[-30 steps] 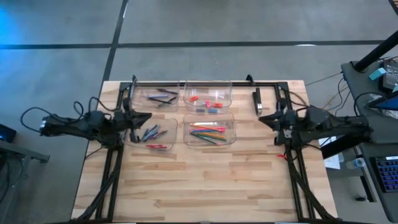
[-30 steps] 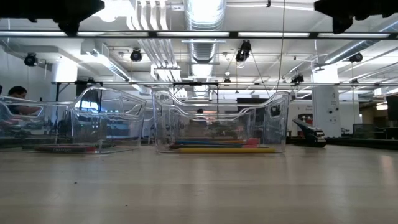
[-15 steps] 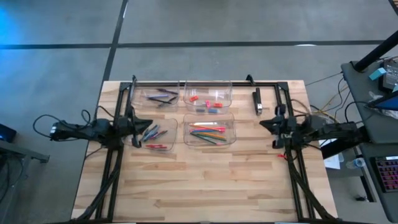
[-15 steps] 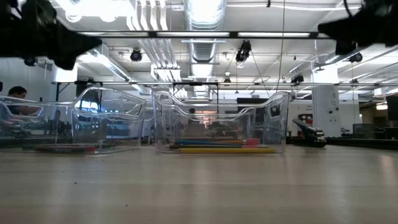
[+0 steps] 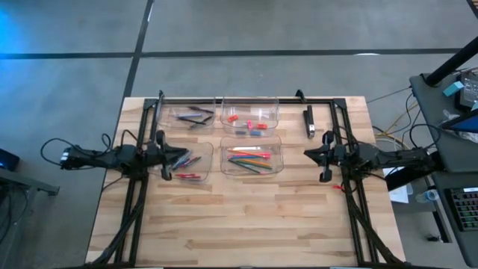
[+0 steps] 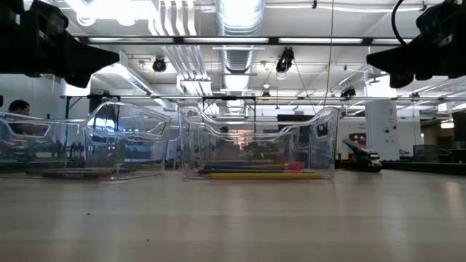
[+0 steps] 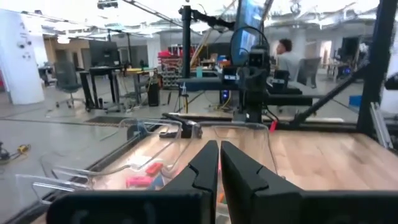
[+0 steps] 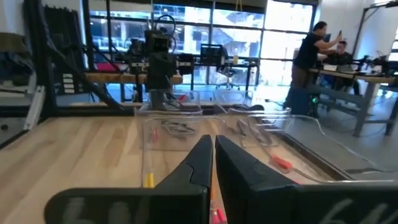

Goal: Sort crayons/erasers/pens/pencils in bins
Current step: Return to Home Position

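Four clear bins stand in a square at the table's far middle. The far-left bin holds dark pens, and the far-right bin holds red and blue erasers. In the near-left bin lie blue, purple and red crayons. The near-right bin holds bright pencils. My left gripper is shut and points level over the near-left bin's left end, well above it. My right gripper is shut, level, right of the pencil bin and high above the table. Both wrist views show shut fingertips.
A black frame runs along the table's far edge and down both sides. A black-and-silver stapler lies at the far right, and a small red thing by the right rail. Bare wood fills the near half. People show in the room beyond.
Both arms have sunk from the top of the low view to a lower height, still well above the bins. Both grippers have stayed shut and level. The bins and their contents have not moved.
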Controlling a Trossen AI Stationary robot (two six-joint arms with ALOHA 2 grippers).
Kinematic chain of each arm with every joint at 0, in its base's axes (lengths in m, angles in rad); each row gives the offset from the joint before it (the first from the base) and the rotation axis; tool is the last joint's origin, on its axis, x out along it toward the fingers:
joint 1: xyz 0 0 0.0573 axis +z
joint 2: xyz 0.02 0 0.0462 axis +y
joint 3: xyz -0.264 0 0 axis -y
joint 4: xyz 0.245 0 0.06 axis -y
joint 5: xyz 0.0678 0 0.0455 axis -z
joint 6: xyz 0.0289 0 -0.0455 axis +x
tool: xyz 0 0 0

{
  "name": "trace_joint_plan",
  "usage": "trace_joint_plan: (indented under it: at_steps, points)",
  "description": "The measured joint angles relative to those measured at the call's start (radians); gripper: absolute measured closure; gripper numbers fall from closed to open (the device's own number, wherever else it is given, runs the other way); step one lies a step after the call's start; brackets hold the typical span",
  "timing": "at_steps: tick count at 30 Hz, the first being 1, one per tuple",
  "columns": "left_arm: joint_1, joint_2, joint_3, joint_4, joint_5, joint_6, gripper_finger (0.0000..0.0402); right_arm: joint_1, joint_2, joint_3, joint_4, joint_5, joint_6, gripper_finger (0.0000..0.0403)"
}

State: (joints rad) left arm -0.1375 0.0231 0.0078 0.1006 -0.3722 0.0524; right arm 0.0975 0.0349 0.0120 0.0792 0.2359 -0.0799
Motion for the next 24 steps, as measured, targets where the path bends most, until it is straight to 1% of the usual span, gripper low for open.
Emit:
trace_joint_plan:
  at_steps: [2, 7, 10, 17, 24]
  points:
    - [0.000, 0.000, 0.000, -0.003, 0.009, 0.011, 0.0398, 0.000, 0.000, 0.000, -0.007, 0.014, -0.007, 0.0390]
    - [0.000, 0.001, 0.000, -0.004, 0.009, 0.014, 0.0398, 0.000, 0.015, 0.000, -0.021, 0.090, -0.010, 0.0390]
    - [0.000, 0.008, 0.000, -0.004, 0.008, 0.013, 0.0398, 0.000, 0.027, 0.000, -0.022, 0.094, -0.010, 0.0390]
    - [0.000, 0.035, 0.000, -0.005, 0.007, 0.011, 0.0398, 0.000, 0.039, 0.000, -0.023, 0.096, 0.082, 0.0390]
    - [0.000, 0.033, 0.000, -0.004, 0.005, 0.011, 0.0398, 0.000, 0.039, 0.000, -0.023, 0.097, 0.107, 0.0390]
